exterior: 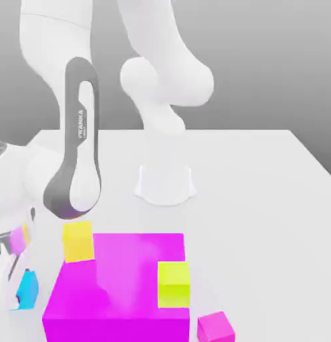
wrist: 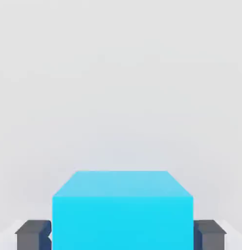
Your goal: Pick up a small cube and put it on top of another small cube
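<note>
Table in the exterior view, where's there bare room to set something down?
The table is bare right of the robot's base, beyond the pink cube. It's crowded at the left, where the end effector meets the cyan cube.

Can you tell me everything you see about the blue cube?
The small cyan cube is plain and smooth-looking, with flat faces and straight edges. It sits at the exterior view's left, beside the big magenta block and apart from it. The gripper's fingers are closed on two opposite sides of it.
</note>
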